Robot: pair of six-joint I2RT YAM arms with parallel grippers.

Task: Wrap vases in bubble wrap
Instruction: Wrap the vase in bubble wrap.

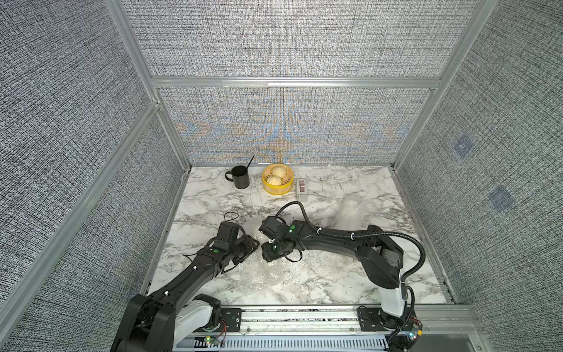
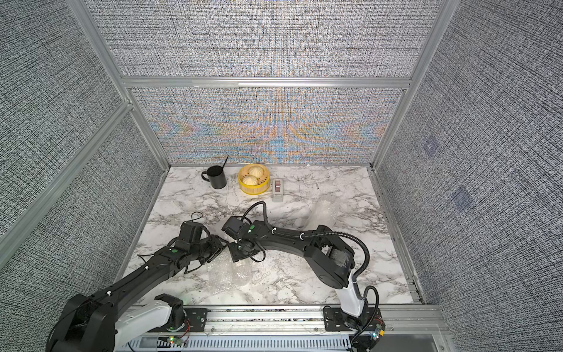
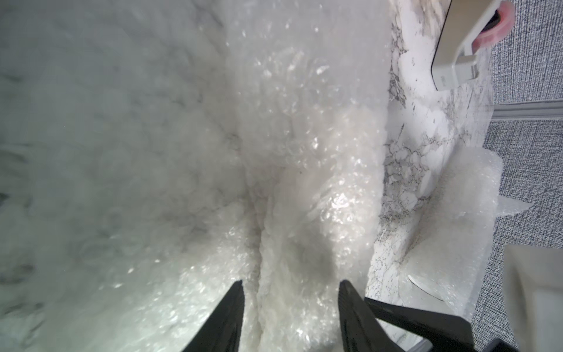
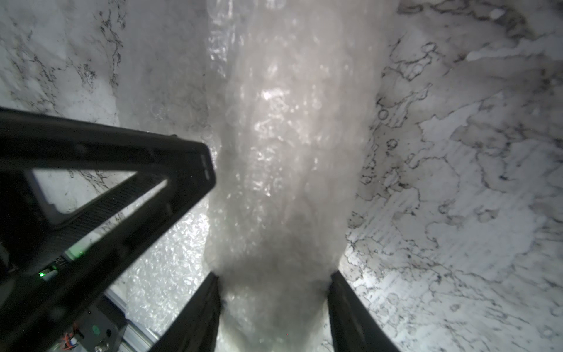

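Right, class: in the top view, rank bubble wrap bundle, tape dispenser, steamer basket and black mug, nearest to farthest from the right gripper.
1. bubble wrap bundle, in the right gripper.
2. tape dispenser, steamer basket, back middle: too close to call.
3. black mug, back left corner.

Black left arm (image 1: 195,271) and right arm (image 1: 329,240) meet over crumpled clear bubble wrap (image 1: 259,275); black mug (image 1: 240,178) and yellow steamer basket (image 1: 275,189) stand far.
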